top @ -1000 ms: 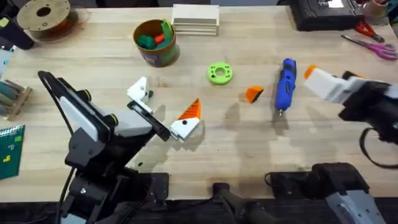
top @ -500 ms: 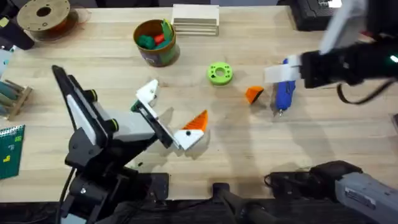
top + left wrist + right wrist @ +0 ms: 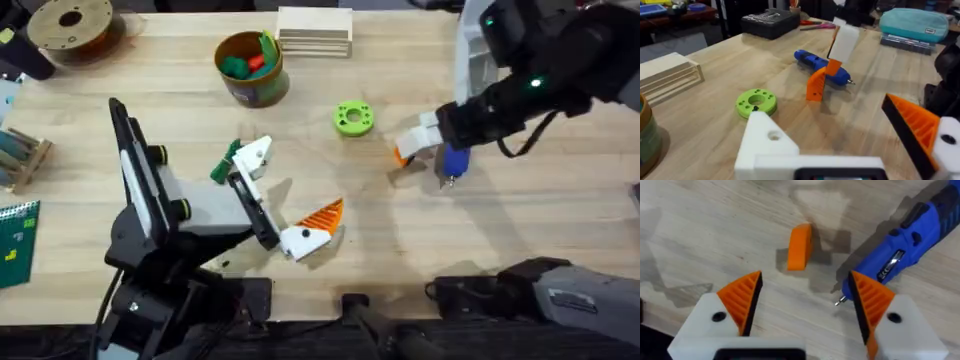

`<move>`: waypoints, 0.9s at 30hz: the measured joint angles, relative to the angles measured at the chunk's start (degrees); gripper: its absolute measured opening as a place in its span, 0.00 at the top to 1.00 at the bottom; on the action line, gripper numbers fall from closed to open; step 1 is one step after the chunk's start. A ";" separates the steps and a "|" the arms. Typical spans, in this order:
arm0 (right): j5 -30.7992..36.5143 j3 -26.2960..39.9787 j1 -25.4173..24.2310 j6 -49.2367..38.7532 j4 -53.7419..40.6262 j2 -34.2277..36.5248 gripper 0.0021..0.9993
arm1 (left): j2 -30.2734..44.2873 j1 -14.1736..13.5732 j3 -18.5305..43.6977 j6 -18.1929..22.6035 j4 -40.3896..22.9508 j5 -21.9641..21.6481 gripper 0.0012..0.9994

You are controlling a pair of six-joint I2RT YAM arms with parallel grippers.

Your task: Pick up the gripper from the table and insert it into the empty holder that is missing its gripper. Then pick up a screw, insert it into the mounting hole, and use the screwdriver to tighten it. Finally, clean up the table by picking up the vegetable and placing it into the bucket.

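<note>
The orange ribbed gripper [image 3: 799, 246] lies on the table beside the tip of the blue screwdriver [image 3: 910, 245]. My right gripper [image 3: 807, 286] hovers open just above the piece [image 3: 403, 154], one finger on either side. My left gripper [image 3: 290, 185] is open and holds nothing. Its bare white holder [image 3: 252, 155] has no pad, while the other finger [image 3: 318, 222] carries an orange one. A small dark-green vegetable [image 3: 222, 163] shows right beside the holder. The bucket [image 3: 250, 70] stands at the back with green and red toys inside. The screw stands in the lime-green ring disc.
A lime-green ring disc [image 3: 352, 118] lies between the bucket and the screwdriver [image 3: 456, 150]. Behind the bucket sits a pale wooden block [image 3: 314, 28]. A filament spool [image 3: 70, 25] is at the back left. Red-handled scissors [image 3: 605, 75] and a black case [image 3: 515, 25] are at the back right.
My right arm has swung in from the right edge to hover over the orange gripper. My left gripper has shifted slightly right and toward the front.
</note>
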 joint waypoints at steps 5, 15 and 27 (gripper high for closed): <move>1.63 0.00 2.53 0.48 2.98 2.69 0.01 | 0.00 0.00 0.00 0.00 0.00 0.15 0.01; 1.94 0.00 5.26 0.62 4.58 8.16 0.01 | 0.00 0.00 0.00 -1.93 -0.01 0.15 0.01; 2.16 0.02 5.24 0.82 5.44 8.23 0.51 | 0.00 0.00 0.00 -3.90 -0.02 0.13 0.01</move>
